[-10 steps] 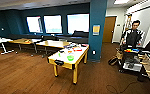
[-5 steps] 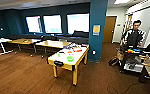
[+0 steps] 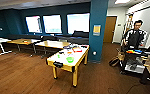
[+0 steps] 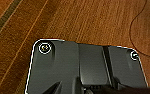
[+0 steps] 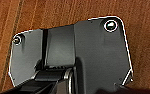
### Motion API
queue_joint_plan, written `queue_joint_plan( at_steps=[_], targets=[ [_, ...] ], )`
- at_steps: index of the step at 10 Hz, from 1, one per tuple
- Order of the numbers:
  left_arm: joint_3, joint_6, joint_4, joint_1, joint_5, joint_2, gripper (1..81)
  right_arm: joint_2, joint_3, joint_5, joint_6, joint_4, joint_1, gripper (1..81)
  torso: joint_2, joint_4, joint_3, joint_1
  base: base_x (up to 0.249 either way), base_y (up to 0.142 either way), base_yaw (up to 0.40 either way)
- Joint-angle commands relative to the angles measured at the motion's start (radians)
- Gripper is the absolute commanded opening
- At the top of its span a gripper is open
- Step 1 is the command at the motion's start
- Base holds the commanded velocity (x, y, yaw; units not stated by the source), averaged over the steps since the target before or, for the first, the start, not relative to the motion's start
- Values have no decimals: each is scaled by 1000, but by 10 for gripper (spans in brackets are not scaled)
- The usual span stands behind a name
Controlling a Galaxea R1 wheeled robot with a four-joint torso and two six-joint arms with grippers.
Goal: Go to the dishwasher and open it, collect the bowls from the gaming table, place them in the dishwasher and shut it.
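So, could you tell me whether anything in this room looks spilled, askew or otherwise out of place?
Nothing looks spilled or damaged. The gaming table stands level on the wooden floor, strewn with colourful items, with a lime green bowl upright near its front end. The only small oddity is a thin cable snaking loose across the floor in the left wrist view.

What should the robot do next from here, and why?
Probably roll forward toward the gaming table: a green bowl sits on its near end, with open wood floor in between, and the table looks too far off to reach yet.
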State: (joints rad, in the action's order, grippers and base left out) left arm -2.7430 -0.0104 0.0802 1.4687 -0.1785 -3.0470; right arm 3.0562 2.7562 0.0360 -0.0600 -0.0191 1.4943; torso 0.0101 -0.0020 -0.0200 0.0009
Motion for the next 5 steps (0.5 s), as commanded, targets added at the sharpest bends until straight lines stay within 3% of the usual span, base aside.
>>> queue_joint_plan(
  at_steps=[1, 5],
  targets=[
    [2, 4, 0, -60, 42, 0, 811, 3, -3, -48, 2, 2, -56, 811, 0, 0, 0, 0, 96, 0, 0],
    [2, 4, -4, -60, 42, 0, 811, 3, -1, -48, 2, 2, -56, 811, 0, 0, 0, 0, 111, 0, 0]
  ],
)
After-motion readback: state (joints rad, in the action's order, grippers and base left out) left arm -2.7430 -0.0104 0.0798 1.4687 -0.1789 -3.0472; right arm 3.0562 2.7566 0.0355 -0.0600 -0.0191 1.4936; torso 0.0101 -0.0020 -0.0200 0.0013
